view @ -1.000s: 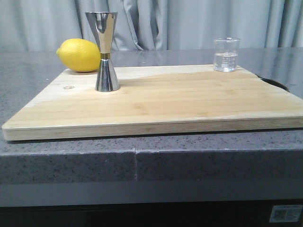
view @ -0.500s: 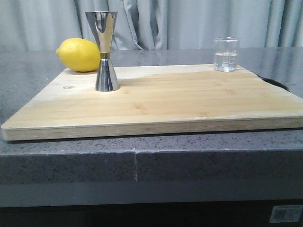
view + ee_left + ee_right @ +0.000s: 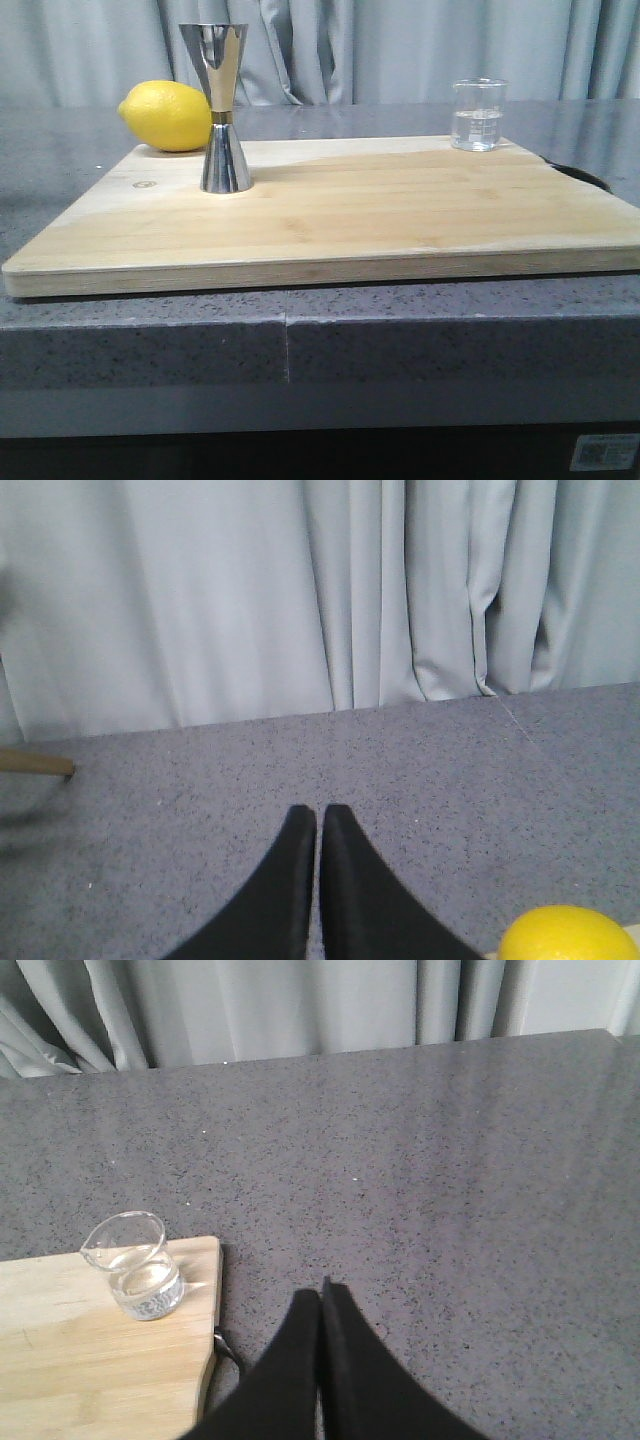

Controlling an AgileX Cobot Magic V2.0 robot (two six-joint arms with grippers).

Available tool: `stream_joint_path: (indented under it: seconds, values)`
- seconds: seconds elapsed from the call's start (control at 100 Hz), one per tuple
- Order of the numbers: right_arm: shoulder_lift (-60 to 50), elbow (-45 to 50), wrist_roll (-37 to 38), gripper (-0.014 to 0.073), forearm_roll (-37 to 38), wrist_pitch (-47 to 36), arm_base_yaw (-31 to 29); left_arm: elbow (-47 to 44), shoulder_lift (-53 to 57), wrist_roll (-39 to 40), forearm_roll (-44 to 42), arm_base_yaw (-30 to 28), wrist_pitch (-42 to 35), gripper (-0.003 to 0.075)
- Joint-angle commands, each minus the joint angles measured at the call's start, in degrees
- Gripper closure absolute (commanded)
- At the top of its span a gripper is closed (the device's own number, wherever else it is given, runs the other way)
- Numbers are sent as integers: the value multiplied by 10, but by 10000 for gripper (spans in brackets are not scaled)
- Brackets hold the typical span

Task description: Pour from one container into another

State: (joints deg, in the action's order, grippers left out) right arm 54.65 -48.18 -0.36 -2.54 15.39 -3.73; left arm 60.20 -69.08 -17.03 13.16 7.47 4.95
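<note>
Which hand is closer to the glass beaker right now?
Right. The right hand hovers over bare counter just off the board corner where the beaker stands. The left hand is near the lemon.

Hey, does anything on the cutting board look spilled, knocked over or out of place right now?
Nothing stands out. The glass beaker stands upright at the board's far right corner with clear liquid inside, the steel jigger is upright on the left, and the lemon sits behind it. No puddle shows on the wood.

Clear glass beaker holding liquid and shiny hourglass steel jigger stand upright, well apart
</note>
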Motion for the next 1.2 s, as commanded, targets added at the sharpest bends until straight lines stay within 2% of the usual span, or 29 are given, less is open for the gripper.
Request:
stream_joint_path:
  seconds: [0.0,0.08,0.18,0.57,0.74,0.91,1.06,1.19]
  values:
    - [-3,-21,-2,664,0,-56,0,22,0,-3,-40,20,-75,738]
    - [-3,-21,-2,664,0,-61,0,22,-11,-3,-81,38,-82,738]
    - [-3,-21,-2,664,0,-65,0,22,-19,-3,-80,57,-81,738]
    - [-3,-21,-2,664,10,-65,0,22,-26,-1,15,123,-82,738]
    - [-3,-21,-2,664,11,-65,0,32,-26,-2,-86,118,-109,738]
    - [-3,-21,-2,664,12,-59,0,55,-26,-2,-99,69,-99,738]
    - [-3,-21,-2,664,19,-47,0,55,-26,-2,-204,37,-82,738]
    - [-3,-21,-2,664,19,-44,0,55,-26,-1,-176,32,-73,738]
